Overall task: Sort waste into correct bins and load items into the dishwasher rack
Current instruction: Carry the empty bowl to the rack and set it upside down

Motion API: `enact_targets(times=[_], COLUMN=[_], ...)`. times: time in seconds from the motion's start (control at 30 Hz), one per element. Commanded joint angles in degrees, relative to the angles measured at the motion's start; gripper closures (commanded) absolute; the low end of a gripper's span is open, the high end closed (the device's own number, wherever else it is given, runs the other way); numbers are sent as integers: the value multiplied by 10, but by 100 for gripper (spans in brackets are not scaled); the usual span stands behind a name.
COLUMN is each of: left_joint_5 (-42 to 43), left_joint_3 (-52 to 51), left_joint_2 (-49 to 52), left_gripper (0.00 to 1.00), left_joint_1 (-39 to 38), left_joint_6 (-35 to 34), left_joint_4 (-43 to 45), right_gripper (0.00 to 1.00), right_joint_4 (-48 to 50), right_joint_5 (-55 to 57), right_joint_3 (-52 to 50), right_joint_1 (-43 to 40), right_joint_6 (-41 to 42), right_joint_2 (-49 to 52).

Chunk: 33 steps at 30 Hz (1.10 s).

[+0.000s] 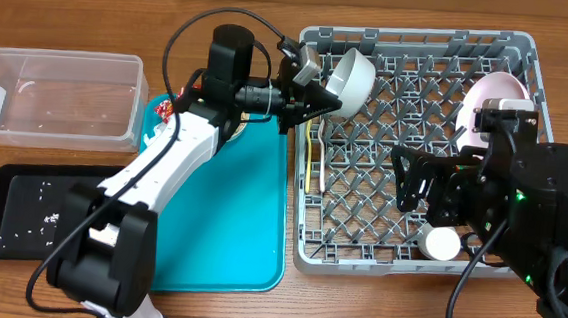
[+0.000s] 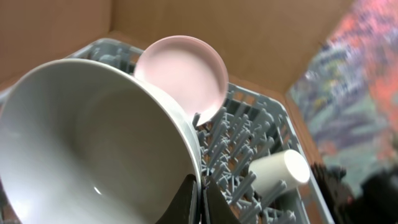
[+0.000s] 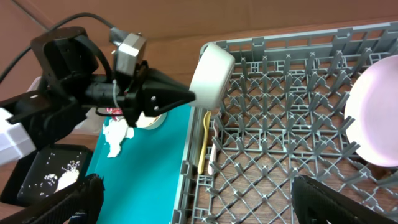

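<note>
My left gripper (image 1: 314, 93) is shut on the rim of a white bowl (image 1: 351, 74) and holds it tilted over the back left corner of the grey dishwasher rack (image 1: 409, 263). The left wrist view shows the fingertips (image 2: 198, 194) pinching the bowl's rim (image 2: 93, 143). The pink plate (image 1: 496, 97) stands upright in the rack's back right. The yellow spoon and fork (image 1: 313, 156) lie along the rack's left edge. My right gripper (image 1: 411, 183) is open and empty above the rack's middle. A crumpled white napkin (image 3: 115, 137) and red wrapper (image 1: 166, 107) lie on the teal tray.
The clear tub (image 1: 56, 95) stands at the back left. The black tray (image 1: 20, 211) in front of it holds beige crumbs. The teal tray (image 1: 231, 205) lies between the bins and the rack. A white cup-like item (image 1: 441, 243) lies in the rack's front.
</note>
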Motion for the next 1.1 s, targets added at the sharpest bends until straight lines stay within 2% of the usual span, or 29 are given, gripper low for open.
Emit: enact_targets(times=[0.0,0.27,0.5,0.73,0.97,1.07], left_joint_5=[-45,-169,-218,-217,-218,-218], left_joint_3=[7,7,7,3,-36,-74], left_joint_2=[16,14,14,14,15,16], left_gripper=[96,96,96,96,96,96], left_joint_1=[-1,-28,-49,-42,-8,-4], left_joint_6=[-155,-389,-521,-589,-627,-649], left_joint_4=[40,138,159,171,173,218], right_gripper=[0,0,0,0,0,0], right_joint_4=[0,-10,-35,-47,-49,-49], right_joint_5=[8,8,8,8,7,6], right_joint_3=[9,9,9,9,9,9], right_joint_1=[-2,-2,-2,-2,-2,-2], right_joint_6=[3,3,3,3,3,3], right_joint_2=[-4,-4,-4,-4,-4,-4])
